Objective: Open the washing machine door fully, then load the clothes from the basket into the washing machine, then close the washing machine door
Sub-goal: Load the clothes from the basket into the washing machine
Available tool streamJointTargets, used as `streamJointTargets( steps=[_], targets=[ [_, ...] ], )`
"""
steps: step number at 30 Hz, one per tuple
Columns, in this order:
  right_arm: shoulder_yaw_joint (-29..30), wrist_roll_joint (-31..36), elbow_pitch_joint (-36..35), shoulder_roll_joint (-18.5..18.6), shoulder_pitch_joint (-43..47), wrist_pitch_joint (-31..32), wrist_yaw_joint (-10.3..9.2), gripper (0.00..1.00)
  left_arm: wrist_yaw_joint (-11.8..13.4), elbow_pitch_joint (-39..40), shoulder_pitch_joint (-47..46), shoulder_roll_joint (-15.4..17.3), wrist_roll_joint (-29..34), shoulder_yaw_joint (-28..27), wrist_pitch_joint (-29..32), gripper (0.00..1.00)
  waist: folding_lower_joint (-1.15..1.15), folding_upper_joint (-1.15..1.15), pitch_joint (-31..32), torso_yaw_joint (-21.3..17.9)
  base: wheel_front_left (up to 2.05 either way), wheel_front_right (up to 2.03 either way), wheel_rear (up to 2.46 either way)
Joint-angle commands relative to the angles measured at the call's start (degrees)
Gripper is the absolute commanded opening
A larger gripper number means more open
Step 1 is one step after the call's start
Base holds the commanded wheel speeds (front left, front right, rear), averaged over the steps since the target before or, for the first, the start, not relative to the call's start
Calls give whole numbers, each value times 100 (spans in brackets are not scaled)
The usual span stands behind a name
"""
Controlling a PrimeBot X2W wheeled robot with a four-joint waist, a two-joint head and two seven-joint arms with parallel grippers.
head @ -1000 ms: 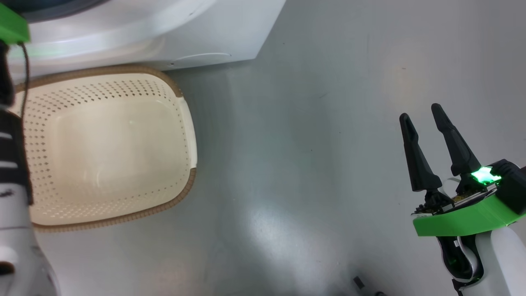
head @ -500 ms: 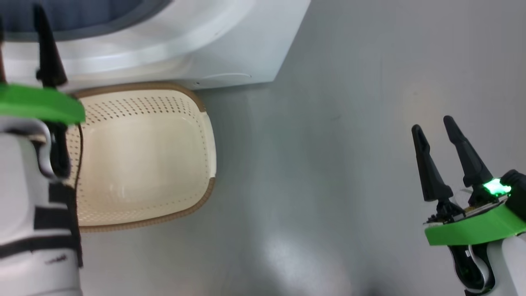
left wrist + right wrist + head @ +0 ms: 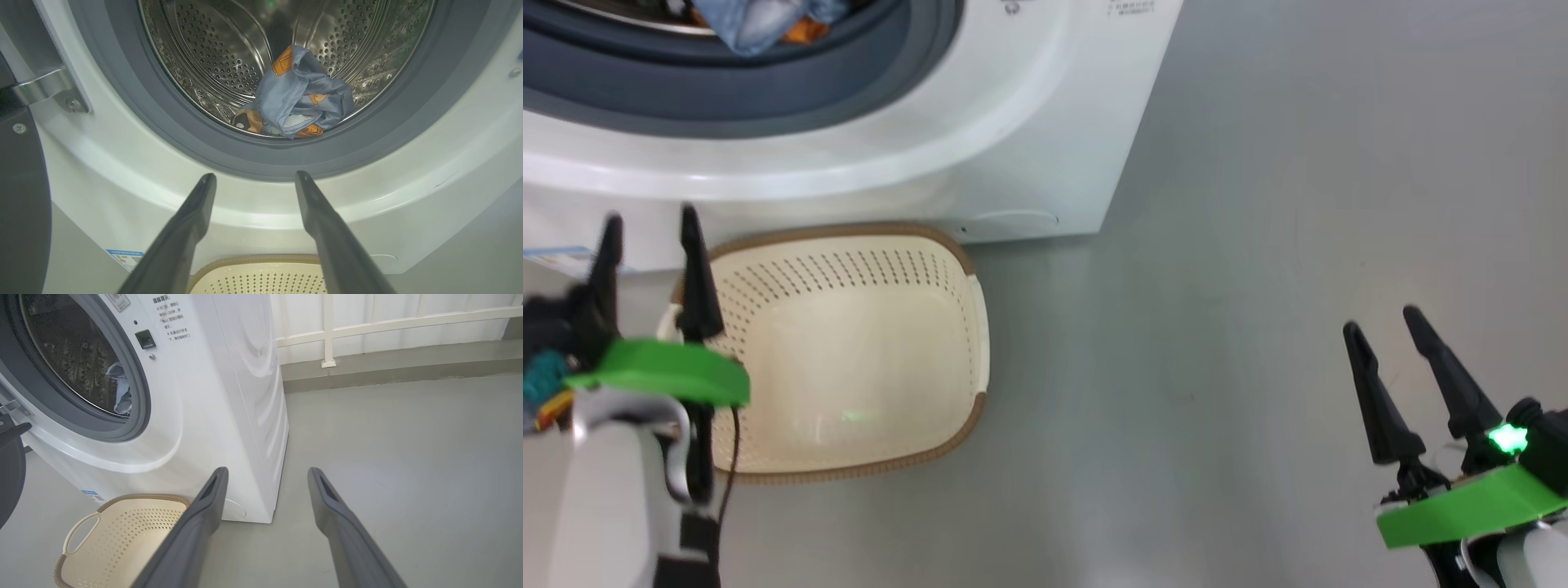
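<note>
The white washing machine point(image 3: 1029, 122) stands with its round mouth uncovered. Blue-grey clothes point(image 3: 298, 94) with orange motifs lie at the front of the steel drum, also visible as clothes point(image 3: 760, 20) and clothes point(image 3: 120, 390). The washing machine door point(image 3: 20, 204) is swung aside at the left, its dark edge showing as door point(image 3: 10, 473). The cream basket point(image 3: 866, 351) sits on the floor before the machine with nothing in it. My left gripper point(image 3: 649, 216) is open over the basket's left side, pointing at the drum point(image 3: 255, 175). My right gripper point(image 3: 1382, 318) is open over bare floor.
Grey floor point(image 3: 1217, 327) spreads to the right of the machine. A white railing and low kerb point(image 3: 388, 355) run along the far side. A blue label sticker point(image 3: 124, 257) is on the machine's lower front. A steel door hinge point(image 3: 49, 87) sits left of the mouth.
The head camera has tilted up, bringing the drum mouth and clothes into view. My left gripper has drawn back from the machine to above the basket's left side. The right gripper holds its place.
</note>
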State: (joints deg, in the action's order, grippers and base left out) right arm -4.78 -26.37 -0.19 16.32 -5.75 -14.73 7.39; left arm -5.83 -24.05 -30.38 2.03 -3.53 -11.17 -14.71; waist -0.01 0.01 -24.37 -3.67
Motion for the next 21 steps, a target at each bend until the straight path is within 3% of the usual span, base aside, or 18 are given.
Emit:
streamJointTargets(
  steps=[1, 21],
  targets=[
    [-80, 69, -95, 122, 194, -27, 10, 100, 3, 202, 224, 126, 59, -95, -29, 100, 1, -1, 316, 92, 0, 0, 0],
    [13, 97, 20, 263, 939, -27, 10, 100, -10, 813, 2035, 87, -137, 129, -29, 100, 1, -1, 1284, 136, 0, 0, 0]
  ],
)
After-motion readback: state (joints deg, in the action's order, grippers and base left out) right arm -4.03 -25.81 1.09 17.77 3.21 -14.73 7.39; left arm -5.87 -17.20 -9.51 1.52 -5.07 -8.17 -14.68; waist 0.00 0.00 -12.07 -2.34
